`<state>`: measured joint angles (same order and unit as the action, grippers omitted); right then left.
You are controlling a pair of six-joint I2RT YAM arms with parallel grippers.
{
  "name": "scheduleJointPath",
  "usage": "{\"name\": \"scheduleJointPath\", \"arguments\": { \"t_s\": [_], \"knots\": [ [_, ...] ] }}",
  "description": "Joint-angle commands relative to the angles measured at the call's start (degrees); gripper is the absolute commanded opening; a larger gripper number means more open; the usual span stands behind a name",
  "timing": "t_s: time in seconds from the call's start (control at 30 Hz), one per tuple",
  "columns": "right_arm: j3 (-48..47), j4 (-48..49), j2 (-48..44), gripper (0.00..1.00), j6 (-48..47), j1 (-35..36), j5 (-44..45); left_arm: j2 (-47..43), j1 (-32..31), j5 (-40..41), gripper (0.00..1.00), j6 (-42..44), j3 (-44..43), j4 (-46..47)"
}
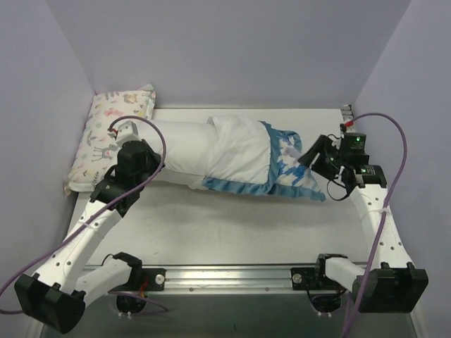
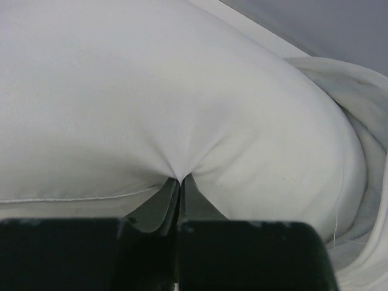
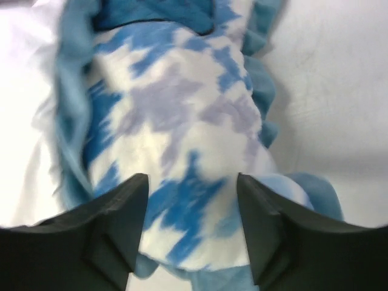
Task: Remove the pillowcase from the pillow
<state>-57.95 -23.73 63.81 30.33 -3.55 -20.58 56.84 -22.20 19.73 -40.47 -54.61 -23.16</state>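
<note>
The pillowcase (image 3: 182, 139) begins right at the right gripper (image 3: 193, 182), whose jaws stand apart astride its printed end without pinching it (teal frill shows on both sides). From there the cover runs leftward, away from those fingers, over the right part of the pillow (image 2: 182, 91), white face showing. The pillow's long axis lies left to right across the middle of the table (image 1: 211, 225). Its bare left end is clenched in the left gripper (image 2: 180, 182), the cloth puckering into the tips. Peeling likely needs the right jaws to close on the print and pull rightward along that axis. Farther back, a small animal-print cushion (image 1: 116, 123) sits in the left corner.
</note>
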Motion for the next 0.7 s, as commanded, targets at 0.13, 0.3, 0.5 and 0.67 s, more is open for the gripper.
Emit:
{"name": "scheduleJointPath", "arguments": {
  "t_s": [0.13,0.3,0.5,0.67],
  "knots": [
    [-7.3,-1.7,-12.0,0.84,-9.1,25.6,16.6,1.2,-11.8,13.3,0.0,4.7,-11.1,-1.8],
    [-6.7,-3.6,-13.6,0.91,-7.2,41.8,22.3,1.8,-13.7,13.8,0.0,4.2,-13.3,-2.4],
    [-1.1,0.4,-7.4,1.0,-9.0,65.7,47.0,1.5,-15.6,14.3,0.0,3.6,-14.3,-3.0],
    [-1.4,2.6,5.0,1.0,-16.5,68.3,63.8,0.9,-16.5,14.7,0.0,4.1,-15.4,-4.5]
  ]
}}
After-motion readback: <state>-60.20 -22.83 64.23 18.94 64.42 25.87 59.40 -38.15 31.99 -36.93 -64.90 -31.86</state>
